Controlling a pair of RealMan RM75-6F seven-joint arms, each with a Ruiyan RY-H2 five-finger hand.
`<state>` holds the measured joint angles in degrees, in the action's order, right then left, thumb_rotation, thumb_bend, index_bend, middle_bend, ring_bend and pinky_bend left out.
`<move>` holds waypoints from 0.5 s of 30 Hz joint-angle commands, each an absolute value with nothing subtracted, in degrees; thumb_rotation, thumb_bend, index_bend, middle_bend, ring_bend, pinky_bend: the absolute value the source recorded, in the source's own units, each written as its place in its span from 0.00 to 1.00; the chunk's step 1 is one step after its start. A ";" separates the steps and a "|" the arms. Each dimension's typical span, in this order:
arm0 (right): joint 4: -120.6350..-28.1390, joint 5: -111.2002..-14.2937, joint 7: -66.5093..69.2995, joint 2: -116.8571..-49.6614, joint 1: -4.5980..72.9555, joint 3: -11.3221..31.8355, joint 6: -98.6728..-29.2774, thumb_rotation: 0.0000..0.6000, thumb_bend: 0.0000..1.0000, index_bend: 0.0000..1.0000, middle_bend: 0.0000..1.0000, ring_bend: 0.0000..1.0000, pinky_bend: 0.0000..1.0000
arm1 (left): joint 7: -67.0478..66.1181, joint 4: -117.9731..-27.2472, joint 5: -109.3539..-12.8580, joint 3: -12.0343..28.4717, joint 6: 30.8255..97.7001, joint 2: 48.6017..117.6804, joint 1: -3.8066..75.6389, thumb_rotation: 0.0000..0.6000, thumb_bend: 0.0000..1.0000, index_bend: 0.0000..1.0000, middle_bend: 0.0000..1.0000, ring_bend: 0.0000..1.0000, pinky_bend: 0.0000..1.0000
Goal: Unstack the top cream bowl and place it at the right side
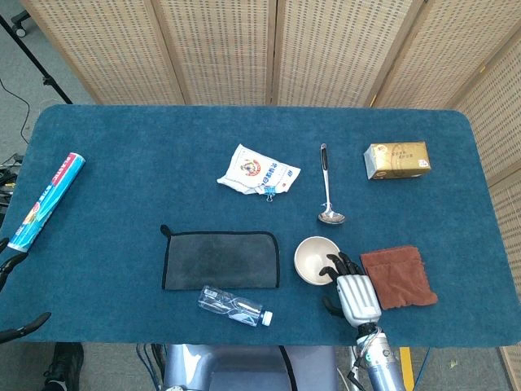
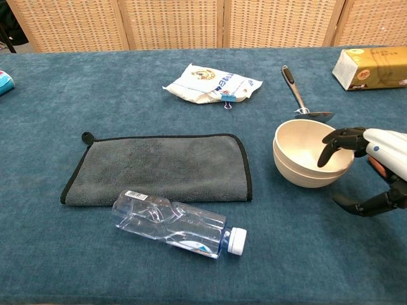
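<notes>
Bowls (image 2: pixel 311 152) sit stacked near the front right of the blue table (image 1: pixel 122 163), the top cream one nested inside the lower one, with the rims close together in the chest view. From the head view they lie just right of the grey cloth (image 1: pixel 221 260) and just in front of the ladle (image 1: pixel 326 186).

The right hand (image 2: pixel 369 168) is at the right edge of the stack. Its fingers (image 2: pixel 334 138) curl over the rim and dip into the top bowl, while the thumb (image 2: pixel 359 204) reaches out lower down, beside the outer wall and apart from it. Nothing is gripped; the fingers and thumb are spread with the rim between them. In the head view the hand (image 1: pixel 350 291) covers the near right part of the bowls (image 1: pixel 315 259). The left hand is out of sight in the chest view, but its fingers show at the far left edge of the head view.

A brown cloth (image 1: pixel 396 277) lies flat just right of the hand. A clear plastic bottle (image 2: pixel 179 222) lies on its side in front of the grey cloth, cap to the right. Further back are a white packet (image 1: pixel 259 171) and a yellow box (image 1: pixel 396 159). A roll in a blue wrapper (image 1: pixel 46 201) lies at the far left.
</notes>
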<state>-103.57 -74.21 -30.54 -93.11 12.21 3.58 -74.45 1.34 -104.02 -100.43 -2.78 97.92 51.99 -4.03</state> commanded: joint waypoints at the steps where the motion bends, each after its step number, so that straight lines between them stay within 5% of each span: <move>1: -102.87 -73.94 -30.22 -93.82 12.53 3.87 -74.36 1.00 0.36 0.35 0.16 0.10 0.20 | 1.45 -104.02 -100.46 -2.79 97.95 51.94 -4.03 0.72 0.00 0.17 0.00 0.00 0.00; 15: -100.98 -74.58 -28.97 -95.23 13.69 4.77 -75.17 1.00 0.41 0.39 0.16 0.10 0.20 | 0.70 -103.87 -101.32 -3.24 97.54 52.35 -4.02 0.72 0.00 0.17 0.00 0.00 0.00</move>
